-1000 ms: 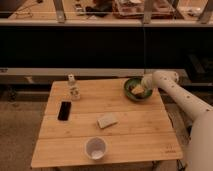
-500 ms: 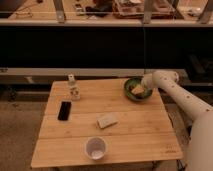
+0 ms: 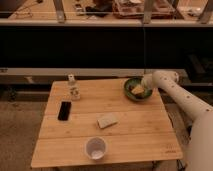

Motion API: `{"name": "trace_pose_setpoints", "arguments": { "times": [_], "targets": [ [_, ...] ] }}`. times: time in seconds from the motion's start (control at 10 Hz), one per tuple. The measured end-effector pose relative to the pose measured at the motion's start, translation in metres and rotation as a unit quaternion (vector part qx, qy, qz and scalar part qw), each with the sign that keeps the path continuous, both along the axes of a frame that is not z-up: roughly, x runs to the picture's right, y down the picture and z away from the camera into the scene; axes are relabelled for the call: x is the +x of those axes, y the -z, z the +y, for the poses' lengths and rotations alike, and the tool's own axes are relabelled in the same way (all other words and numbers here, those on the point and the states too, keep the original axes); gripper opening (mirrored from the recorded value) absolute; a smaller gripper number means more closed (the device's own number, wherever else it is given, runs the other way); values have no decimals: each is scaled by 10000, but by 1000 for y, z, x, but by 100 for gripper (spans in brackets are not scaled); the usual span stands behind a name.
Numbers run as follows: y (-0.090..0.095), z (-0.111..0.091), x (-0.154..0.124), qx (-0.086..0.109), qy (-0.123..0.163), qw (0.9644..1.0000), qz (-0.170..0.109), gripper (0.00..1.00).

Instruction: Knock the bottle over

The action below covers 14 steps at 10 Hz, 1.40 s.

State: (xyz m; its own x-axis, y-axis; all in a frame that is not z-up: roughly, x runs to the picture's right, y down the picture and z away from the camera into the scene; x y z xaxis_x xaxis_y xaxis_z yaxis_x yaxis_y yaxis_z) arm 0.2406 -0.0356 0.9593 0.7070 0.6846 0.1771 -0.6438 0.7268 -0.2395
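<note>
The bottle (image 3: 73, 87) is small, slim and whitish with a pale cap and a light label. It stands upright near the far left of the wooden table (image 3: 130, 125). My white arm comes in from the right, and the gripper (image 3: 141, 88) is over the green bowl (image 3: 137, 90) at the table's far right, well apart from the bottle.
A black phone (image 3: 64, 110) lies flat in front of the bottle. A flat pale block (image 3: 107, 120) lies mid-table. A white round cup (image 3: 95, 148) stands near the front edge. The green bowl holds something yellow. A dark counter runs behind the table.
</note>
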Motion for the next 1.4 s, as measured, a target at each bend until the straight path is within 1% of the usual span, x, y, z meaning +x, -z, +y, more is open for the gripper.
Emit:
{"name": "trace_pose_setpoints", "arguments": {
  "times": [0.7, 0.8, 1.0, 1.1, 1.2, 1.3, 1.4],
  "targets": [
    [0, 0, 0, -3, 5, 10000, -1, 80],
    [2, -3, -2, 17, 49, 10000, -21, 80],
    [18, -36, -35, 231, 325, 9988, -288, 80],
    [31, -60, -61, 402, 520, 9966, -491, 80],
    [42, -78, -79, 542, 662, 9942, -652, 80],
    [58, -103, -107, 783, 906, 9882, -958, 77],
    [62, -109, -117, 862, 1007, 9854, -1068, 73]
  ]
}}
